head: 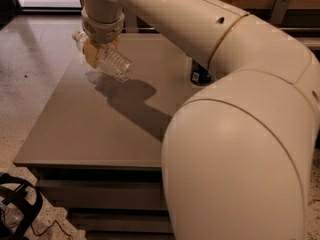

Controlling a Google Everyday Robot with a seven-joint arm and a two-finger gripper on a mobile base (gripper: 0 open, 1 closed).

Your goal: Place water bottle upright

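The water bottle (111, 61) is a clear ribbed plastic bottle, held tilted above the far left part of the grey table (90, 129). Its white cap end points up and left, its base down and right. My gripper (96, 50), with yellowish fingers, hangs from the cream arm at the top left and is shut on the bottle near its neck. The bottle's shadow lies on the table below it. Its label is hidden by the fingers.
A blue drink can (200, 74) stands on the table, mostly hidden behind my arm. My large cream arm (240, 149) fills the right half of the view. A black cable and object (17, 209) lie on the speckled floor at the lower left.
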